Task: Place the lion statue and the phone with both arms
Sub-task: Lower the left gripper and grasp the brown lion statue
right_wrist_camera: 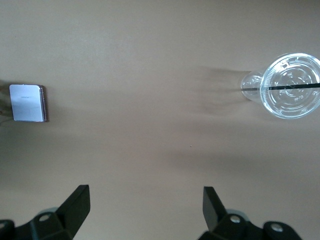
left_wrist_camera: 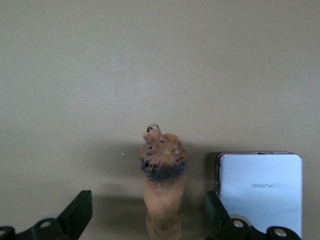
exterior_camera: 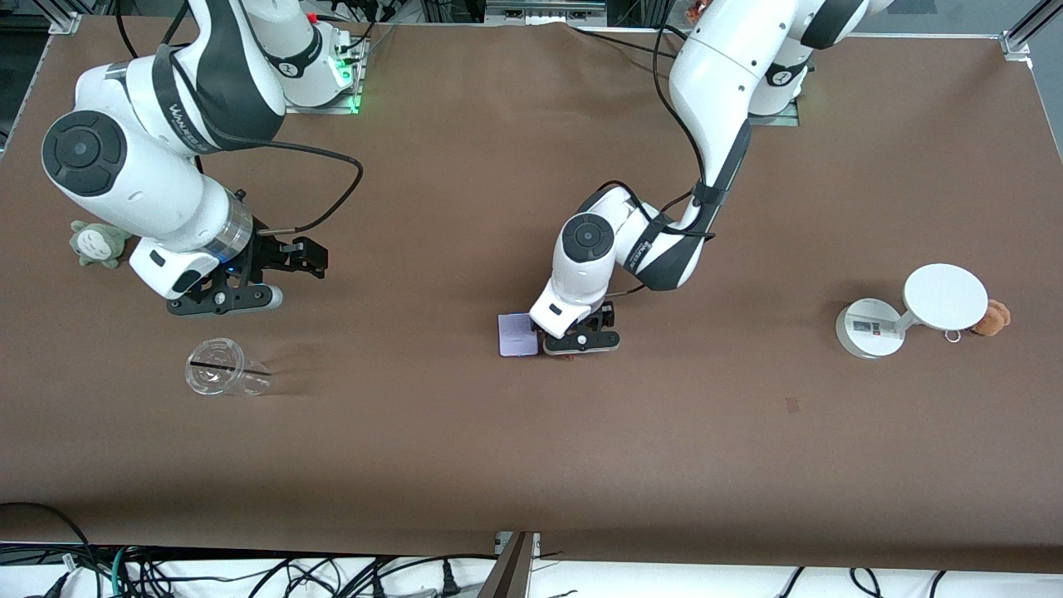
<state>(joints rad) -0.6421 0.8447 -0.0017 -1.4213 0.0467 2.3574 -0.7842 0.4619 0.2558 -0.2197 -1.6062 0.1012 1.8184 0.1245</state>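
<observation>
Fingers of the left gripper are spread wide and low at the middle of the table, one on each side of the lion, touching neither flank as far as the wrist view shows. The lion lies between them, its dark-maned head pointing away from the gripper; from the front only a sliver of it peeks out under the gripper, so its exact pose there is hard to judge. The phone lies flat on the table just beside the lion, toward the right arm's end, and one left finger stands between the two things.

The right gripper hangs above the table near the right arm's end, its fingers also wide apart and holding nothing. A clear cup stands upright, nearer to the front camera than that gripper. A grey-green plush sits beside the right arm. A white stand and a tan plush sit toward the left arm's end.
</observation>
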